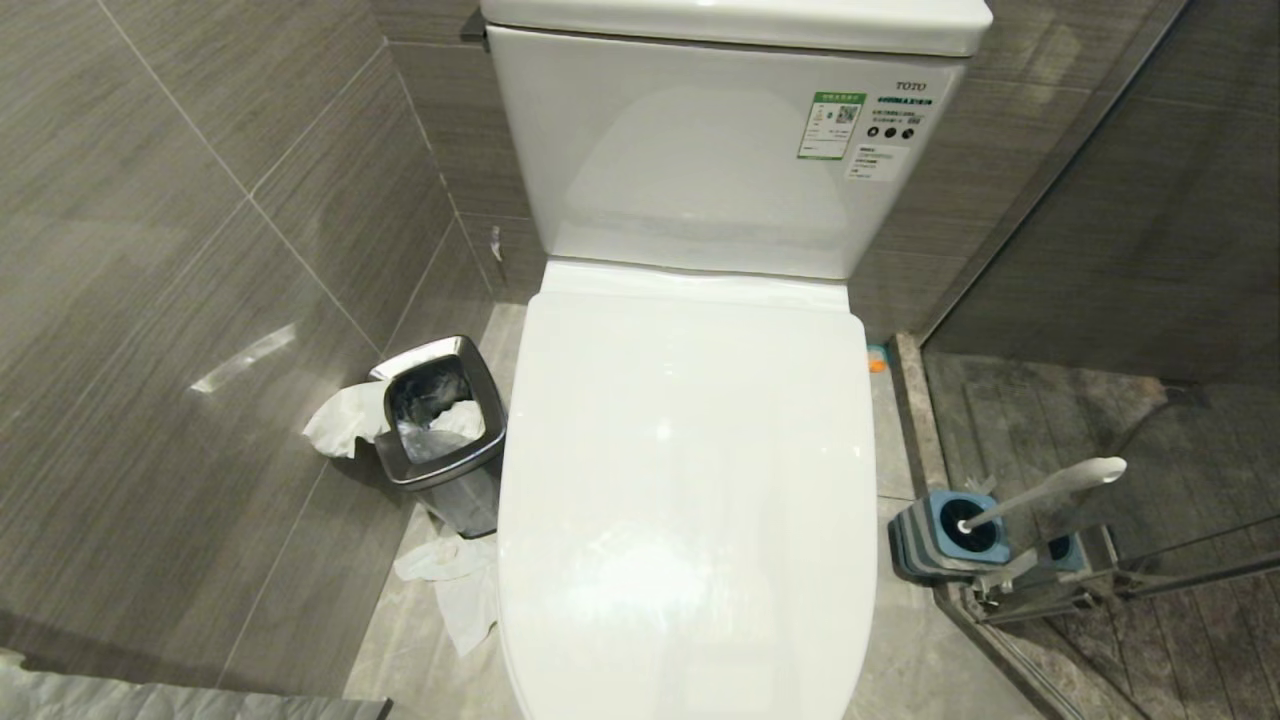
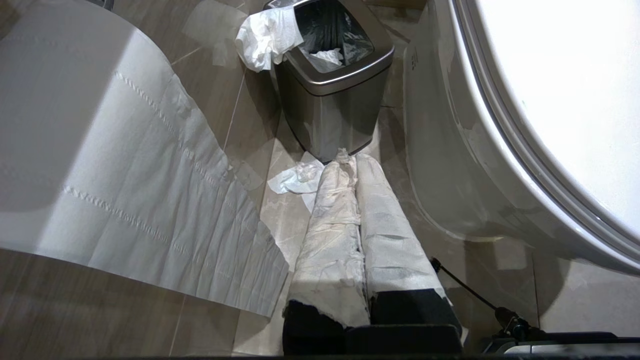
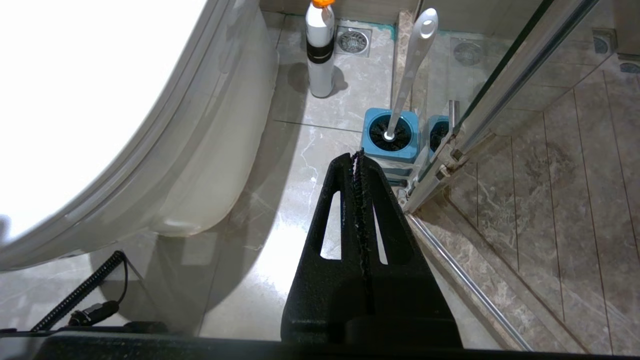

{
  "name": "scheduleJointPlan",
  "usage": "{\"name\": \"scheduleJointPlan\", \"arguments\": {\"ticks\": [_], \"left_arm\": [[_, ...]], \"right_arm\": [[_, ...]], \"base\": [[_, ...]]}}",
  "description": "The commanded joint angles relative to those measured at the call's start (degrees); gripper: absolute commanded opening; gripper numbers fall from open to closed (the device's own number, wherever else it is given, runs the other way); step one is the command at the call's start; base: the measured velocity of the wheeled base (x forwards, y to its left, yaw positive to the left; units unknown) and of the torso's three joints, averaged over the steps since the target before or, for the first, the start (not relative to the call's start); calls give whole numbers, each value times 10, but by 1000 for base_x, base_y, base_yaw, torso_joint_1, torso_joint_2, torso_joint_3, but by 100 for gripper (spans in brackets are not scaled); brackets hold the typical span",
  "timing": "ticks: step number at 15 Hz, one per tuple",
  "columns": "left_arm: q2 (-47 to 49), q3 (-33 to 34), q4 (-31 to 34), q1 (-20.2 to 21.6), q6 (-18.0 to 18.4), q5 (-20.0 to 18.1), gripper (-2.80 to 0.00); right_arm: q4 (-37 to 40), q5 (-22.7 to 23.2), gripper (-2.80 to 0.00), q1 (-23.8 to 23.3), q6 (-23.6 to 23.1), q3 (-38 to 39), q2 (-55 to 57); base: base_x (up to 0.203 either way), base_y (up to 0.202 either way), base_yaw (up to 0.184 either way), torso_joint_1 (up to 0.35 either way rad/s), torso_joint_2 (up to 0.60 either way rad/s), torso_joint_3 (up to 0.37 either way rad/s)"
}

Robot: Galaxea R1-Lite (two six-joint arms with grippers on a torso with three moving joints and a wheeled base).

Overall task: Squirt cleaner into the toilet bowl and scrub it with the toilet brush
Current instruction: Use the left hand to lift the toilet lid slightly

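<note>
The toilet bowl fills the middle of the head view with its white lid down, so its inside is hidden; its outer wall shows in both wrist views. The toilet brush stands in a blue-and-grey holder on the floor right of the bowl. A white orange-capped cleaner bottle is in view. My left gripper, its fingers wrapped in white paper, is shut and empty, low beside the bowl's left. My right gripper is shut and empty, just short of the holder. Neither arm shows in the head view.
A chrome waste bin with tissues stands left of the bowl, and more tissue lies on the floor. A toilet paper sheet hangs close to my left gripper. A white orange-capped bottle stands beyond the holder. A glass shower door borders the right.
</note>
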Motion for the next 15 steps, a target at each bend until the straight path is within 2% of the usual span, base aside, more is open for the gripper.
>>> {"name": "scheduleJointPlan", "arguments": {"ticks": [1,15], "left_arm": [[0,1,0,0,0,0,-280],[0,1,0,0,0,0,-280]], "right_arm": [[0,0,-280,0,0,0,0],[0,0,-280,0,0,0,0]], "base": [[0,0,0,0,0,0],[0,0,0,0,0,0]]}}
